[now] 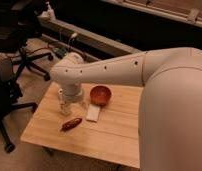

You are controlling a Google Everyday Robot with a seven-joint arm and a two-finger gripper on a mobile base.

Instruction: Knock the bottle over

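Claw [74, 103] points down at the table's [114, 142] back-left part, right at the bottle [65, 107]; it's partly open. Bottle is small, whitish see-through plastic, looks upright, near the left edge. 1 round glossy red bowl [100, 95] sits just beside it on the right. A flat white rectangular pad [93, 113] lies in front of the bowl, and 1 dark reddish oblong thing [70, 124] lies closer to the front edge. Table is pale wood planks, with open wood toward the front-right. Black office chairs [9, 82] crowd the left side.
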